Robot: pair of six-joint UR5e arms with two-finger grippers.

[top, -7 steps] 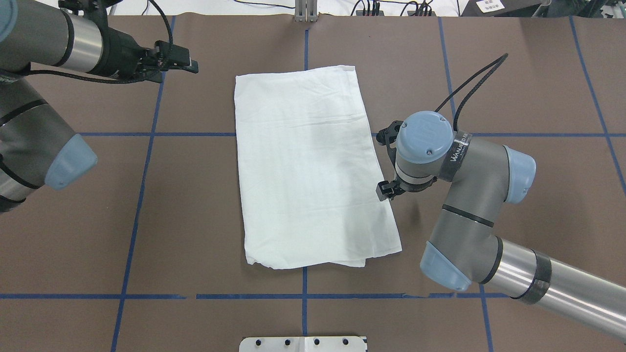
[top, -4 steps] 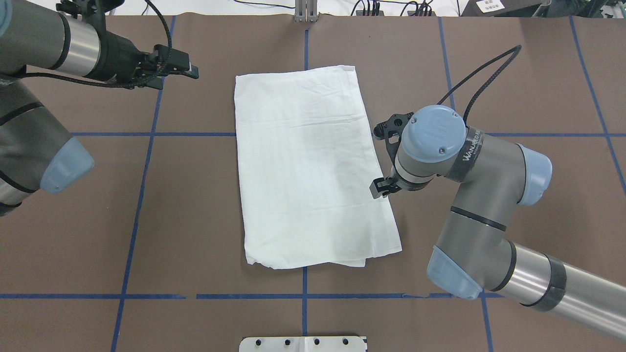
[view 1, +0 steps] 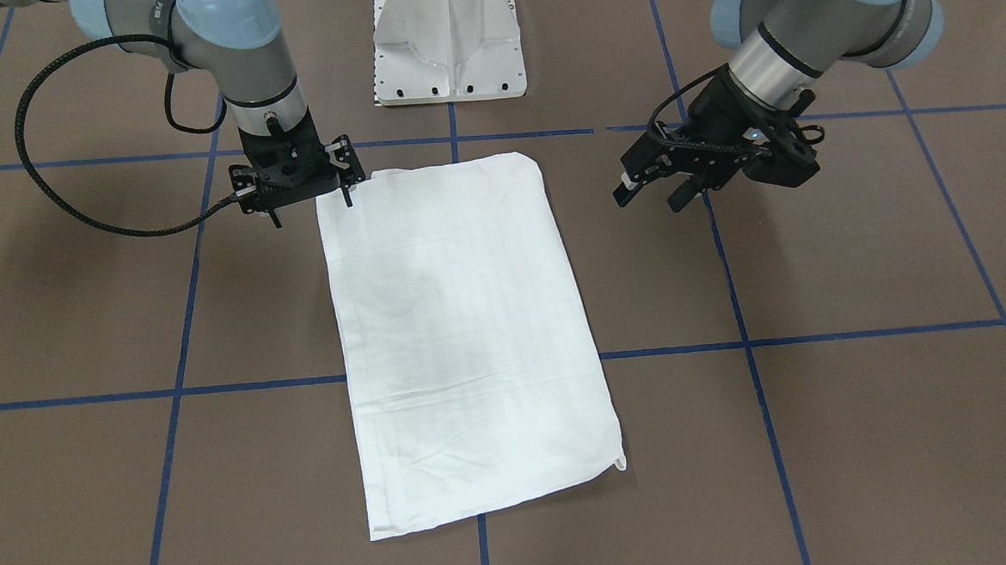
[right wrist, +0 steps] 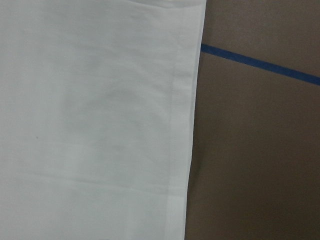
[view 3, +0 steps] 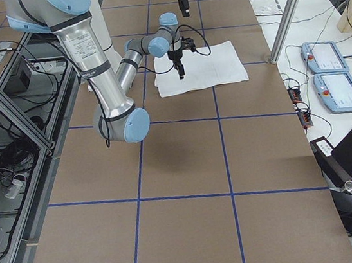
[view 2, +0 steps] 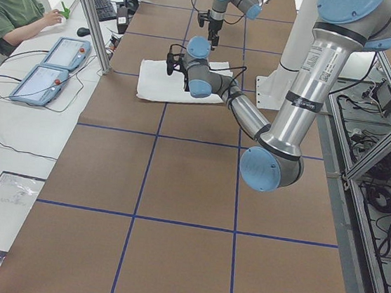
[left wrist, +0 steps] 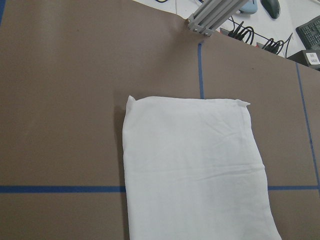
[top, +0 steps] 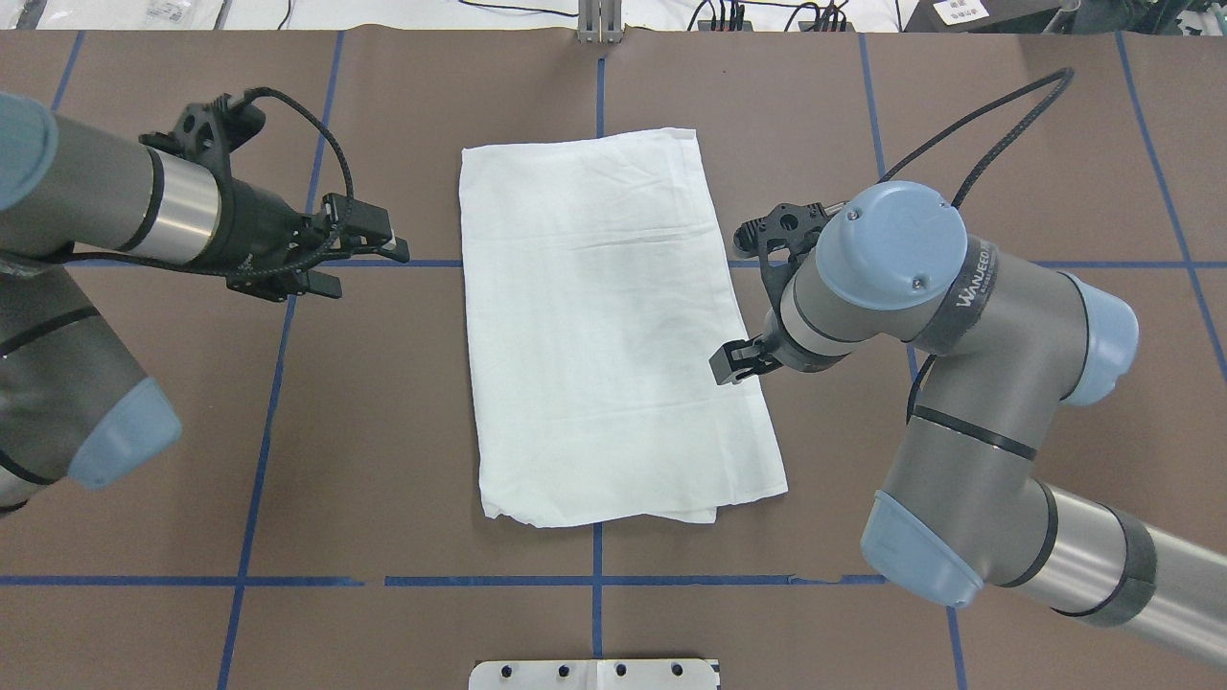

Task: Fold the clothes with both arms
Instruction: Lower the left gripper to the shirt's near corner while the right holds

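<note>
Desk covered in brown sheeting and divided into squares by blue tape lines, with the robot's white pedestal at its near edge. Right arm reaches in from the near right, its wrist bent downward above the right edge of the shirt. Left arm enters from the left and extends roughly level toward the centre. White shirt lies flat at the middle of the desk, folded into a long rectangle whose long sides run from near to far; no sleeve, collar or print is exposed. Right pincer points straight down over the shirt's right hem, jaws spread and holding nothing; whether a fingertip touches the cloth cannot be told. Left pincer hangs over bare desk just left of the shirt, apart from it, jaws likewise spread and unloaded.
</note>
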